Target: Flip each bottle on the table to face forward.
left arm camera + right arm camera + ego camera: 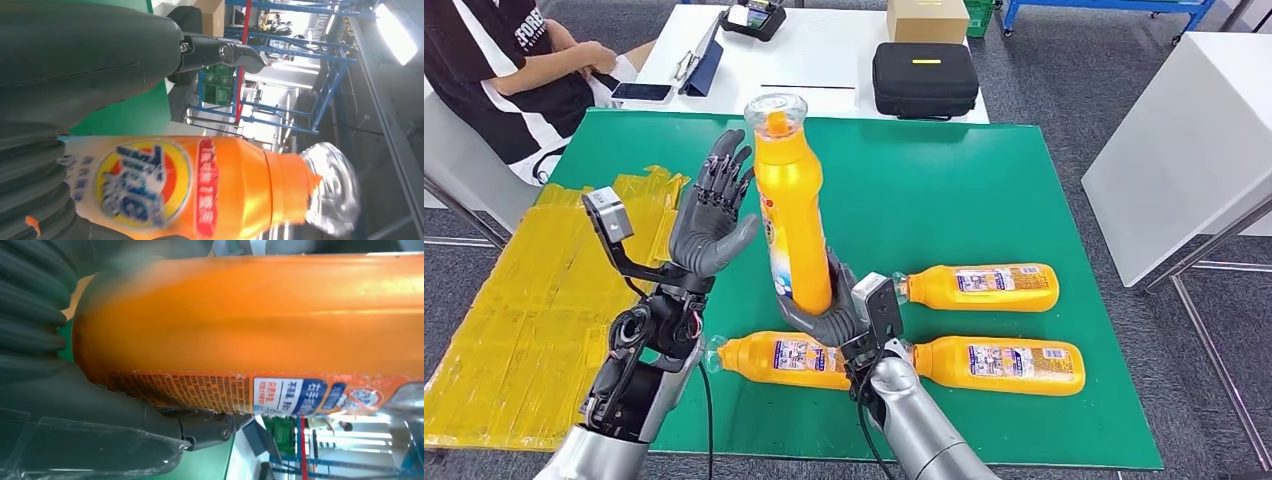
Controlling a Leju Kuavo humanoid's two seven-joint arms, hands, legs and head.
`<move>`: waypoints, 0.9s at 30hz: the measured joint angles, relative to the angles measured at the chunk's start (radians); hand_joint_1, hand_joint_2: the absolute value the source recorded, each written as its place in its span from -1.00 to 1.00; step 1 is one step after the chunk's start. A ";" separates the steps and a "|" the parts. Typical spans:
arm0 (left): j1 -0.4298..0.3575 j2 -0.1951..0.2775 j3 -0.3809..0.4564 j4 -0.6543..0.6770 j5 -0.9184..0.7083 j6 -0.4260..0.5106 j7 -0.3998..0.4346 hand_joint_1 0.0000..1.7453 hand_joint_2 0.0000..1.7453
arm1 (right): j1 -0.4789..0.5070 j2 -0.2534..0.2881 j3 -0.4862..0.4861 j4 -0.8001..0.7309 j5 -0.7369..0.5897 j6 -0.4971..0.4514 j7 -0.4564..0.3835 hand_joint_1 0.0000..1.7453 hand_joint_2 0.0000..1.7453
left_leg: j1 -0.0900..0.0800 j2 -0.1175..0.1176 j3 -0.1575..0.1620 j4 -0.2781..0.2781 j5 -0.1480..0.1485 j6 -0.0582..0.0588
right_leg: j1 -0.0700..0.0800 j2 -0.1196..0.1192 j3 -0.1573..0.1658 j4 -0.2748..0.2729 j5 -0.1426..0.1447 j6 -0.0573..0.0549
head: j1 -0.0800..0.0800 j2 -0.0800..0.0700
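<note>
My right hand [822, 312] grips the base of an orange bottle [791, 205] and holds it upright above the green table [944, 190], clear cap on top. Its front logo [142, 185] faces my left hand; the back label [240, 392] faces my right wrist camera. My left hand [714, 215] is raised just left of the bottle, fingers spread, palm toward it, holding nothing. Three more orange bottles lie flat on the table: one [979, 287] to the right, one [999, 363] near the front right, one [774, 357] under my right arm. All show back labels upward.
A person sits at the far left behind a white table [824, 55] with a black case [924, 78], a phone and a cardboard box. Yellow sheeting [514, 320] covers the left part of the green table. Another white table [1184, 140] stands at right.
</note>
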 joint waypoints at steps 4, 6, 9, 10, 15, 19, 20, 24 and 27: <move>-0.009 0.006 0.001 0.024 0.036 0.012 -0.004 -1.00 1.00 | 0.002 0.000 0.044 -0.017 -0.008 -0.024 0.000 1.00 1.00 | 0.000 0.000 0.000 0.000 0.000 0.000 | 0.000 0.000 -0.001 0.000 0.000 0.000 | 0.000 0.000; -0.011 0.007 0.001 0.033 0.048 0.015 -0.006 -1.00 1.00 | 0.002 -0.001 0.070 -0.020 -0.010 -0.046 0.000 1.00 1.00 | 0.000 0.000 0.000 0.000 0.000 0.000 | 0.000 0.000 -0.001 0.000 0.000 0.000 | 0.000 0.000; -0.012 0.007 0.001 0.039 0.052 0.015 -0.006 -1.00 1.00 | 0.003 -0.003 0.099 -0.019 -0.010 -0.081 0.000 1.00 1.00 | 0.000 0.000 0.000 0.000 0.000 0.000 | 0.000 0.000 -0.001 0.000 0.000 0.000 | 0.000 0.000; -0.012 0.007 0.001 0.040 0.052 0.015 -0.005 -1.00 1.00 | 0.003 -0.003 0.107 -0.019 -0.010 -0.090 0.000 1.00 1.00 | 0.000 0.000 0.000 0.000 0.000 0.000 | 0.000 0.000 -0.001 0.000 0.000 0.000 | 0.000 0.000; -0.009 0.006 0.000 0.039 0.044 0.023 -0.003 -1.00 1.00 | 0.003 -0.006 0.136 -0.015 -0.008 -0.120 0.000 1.00 1.00 | 0.000 0.000 -0.001 0.000 0.000 0.000 | 0.000 0.000 -0.001 0.000 0.000 0.000 | 0.000 0.000; -0.007 0.005 0.000 0.038 0.040 0.024 -0.003 -1.00 1.00 | 0.002 -0.006 0.146 -0.008 -0.007 -0.132 0.000 1.00 1.00 | 0.000 0.000 -0.001 0.000 0.000 0.000 | 0.000 0.000 -0.001 0.000 0.000 0.000 | 0.000 0.000; -0.006 0.005 0.000 0.038 0.040 0.024 -0.003 -1.00 1.00 | 0.002 -0.006 0.148 -0.007 -0.007 -0.132 0.000 1.00 1.00 | 0.000 0.000 -0.001 0.000 0.000 0.000 | 0.000 0.000 -0.001 0.000 0.000 0.000 | 0.000 0.000; -0.006 0.005 0.000 0.038 0.034 0.027 -0.002 -1.00 1.00 | 0.001 -0.007 0.154 0.000 0.000 -0.144 0.000 1.00 1.00 | 0.000 0.000 -0.001 0.000 0.000 0.000 | 0.000 0.000 -0.001 0.000 0.000 0.000 | 0.000 0.000; -0.003 0.003 0.000 0.031 0.014 0.039 0.000 -1.00 1.00 | -0.005 -0.007 0.163 0.013 0.015 -0.173 0.000 1.00 1.00 | 0.000 0.000 -0.001 0.000 0.000 0.000 | 0.000 0.000 -0.001 0.000 0.000 0.000 | 0.000 0.000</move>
